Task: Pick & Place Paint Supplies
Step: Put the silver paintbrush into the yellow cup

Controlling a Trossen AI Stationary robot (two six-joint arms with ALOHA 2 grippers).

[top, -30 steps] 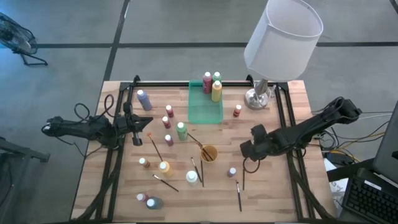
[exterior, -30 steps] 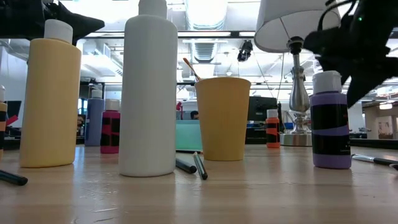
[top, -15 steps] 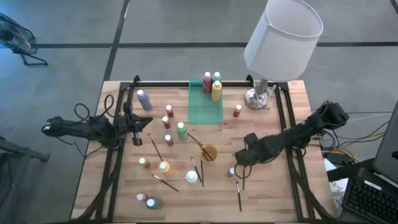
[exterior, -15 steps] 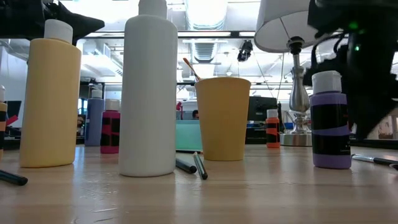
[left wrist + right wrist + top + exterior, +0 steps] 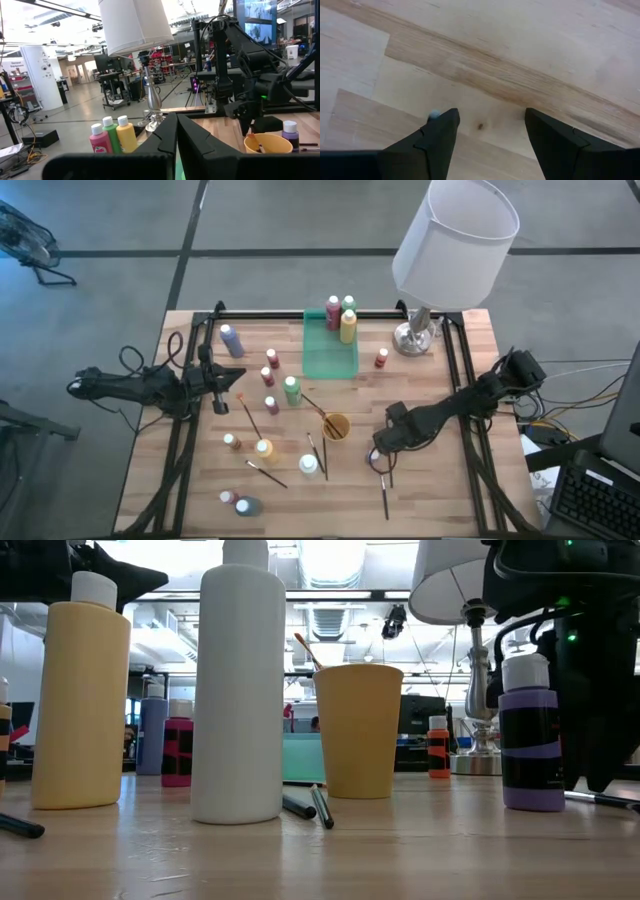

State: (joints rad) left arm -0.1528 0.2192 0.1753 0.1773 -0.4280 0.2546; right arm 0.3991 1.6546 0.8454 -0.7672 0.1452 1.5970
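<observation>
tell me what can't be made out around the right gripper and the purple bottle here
- High view: the purple bottle is nearly covered by the right gripper, so contact can't be judged.
- Low view: the gripper's dark body stands behind the bottle; its fingertips show just right of it.
- Right wrist view: open fingers over bare wooden table; the bottle is out of frame, with only a pale speck at one finger.
- Left wrist view: the bottle is clear of the edge.

Three bottles (image 5: 341, 318) in tray (image 5: 330, 361) at table's far edge; lamp (image 5: 420, 332) right of tray; cup (image 5: 335, 426) mid-table.
</observation>
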